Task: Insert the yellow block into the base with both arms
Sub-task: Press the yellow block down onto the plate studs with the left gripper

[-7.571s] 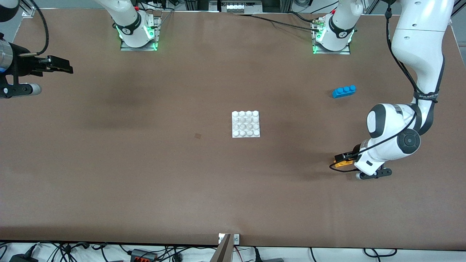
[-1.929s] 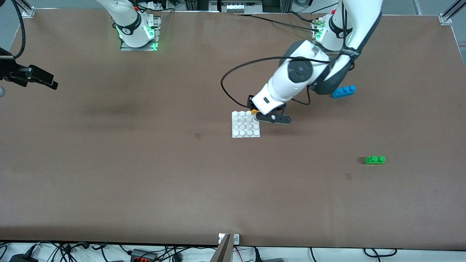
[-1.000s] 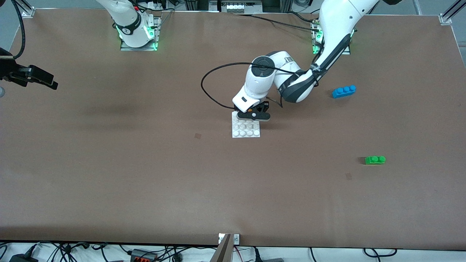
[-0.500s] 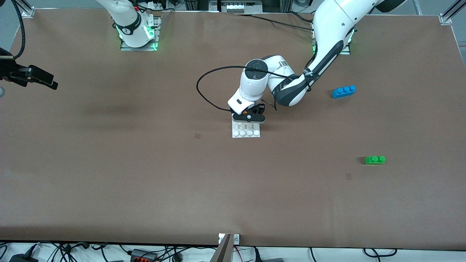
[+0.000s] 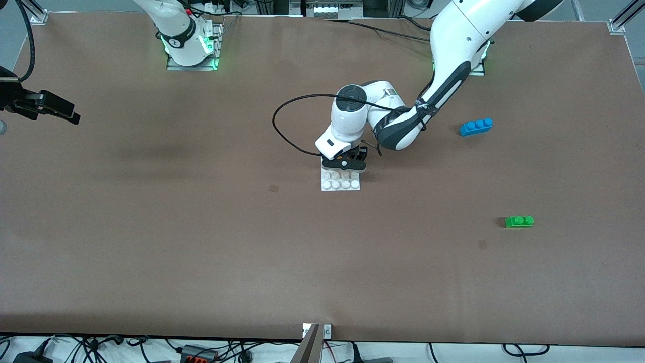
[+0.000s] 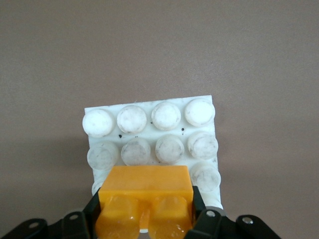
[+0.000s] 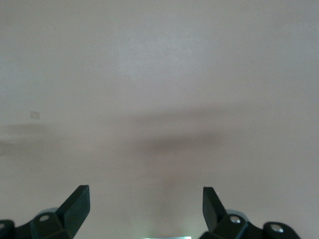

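The yellow block has its two studs facing the left wrist camera. My left gripper is shut on it, one black finger on each side. It hangs over the white studded base, above the rows farther from the front camera. I cannot tell whether block and base touch. In the front view the left gripper covers those rows of the base and hides the block. My right gripper waits open over the table's edge at the right arm's end, its fingers holding nothing.
A blue three-stud brick lies toward the left arm's end, farther from the front camera than the base. A green two-stud brick lies nearer to that camera at the same end. A black cable loops from the left wrist above the table.
My left gripper, still shut on the yellow block, has moved far toward the right arm's end and come down over the base. The right arm has moved a little.
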{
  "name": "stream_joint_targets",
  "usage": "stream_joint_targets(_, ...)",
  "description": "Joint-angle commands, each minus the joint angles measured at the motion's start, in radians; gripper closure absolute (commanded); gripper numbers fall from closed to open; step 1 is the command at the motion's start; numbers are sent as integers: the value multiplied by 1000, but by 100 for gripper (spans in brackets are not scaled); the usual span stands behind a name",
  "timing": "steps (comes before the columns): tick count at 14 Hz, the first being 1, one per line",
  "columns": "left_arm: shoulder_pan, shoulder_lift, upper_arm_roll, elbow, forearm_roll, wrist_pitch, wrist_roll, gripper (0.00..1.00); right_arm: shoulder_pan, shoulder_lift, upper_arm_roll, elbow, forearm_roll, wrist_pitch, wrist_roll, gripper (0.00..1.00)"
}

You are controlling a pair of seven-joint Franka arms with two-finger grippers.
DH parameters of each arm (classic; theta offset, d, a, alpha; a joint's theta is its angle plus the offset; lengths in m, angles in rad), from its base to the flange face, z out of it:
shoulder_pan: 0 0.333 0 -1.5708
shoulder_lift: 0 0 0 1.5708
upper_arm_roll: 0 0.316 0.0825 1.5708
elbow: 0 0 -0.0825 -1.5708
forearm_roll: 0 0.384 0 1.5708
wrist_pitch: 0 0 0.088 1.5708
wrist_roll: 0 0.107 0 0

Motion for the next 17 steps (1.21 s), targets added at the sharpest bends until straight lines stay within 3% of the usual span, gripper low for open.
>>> stream_joint_targets(1, -15, 13, 7, 21, 28, -9, -23, 69, -5, 6, 3, 21, 6, -11, 16, 0)
stream_joint_targets(17, -32, 43, 35, 40, 50, -8, -40, 69, -5, 6, 3, 21, 6, -11, 17, 0)
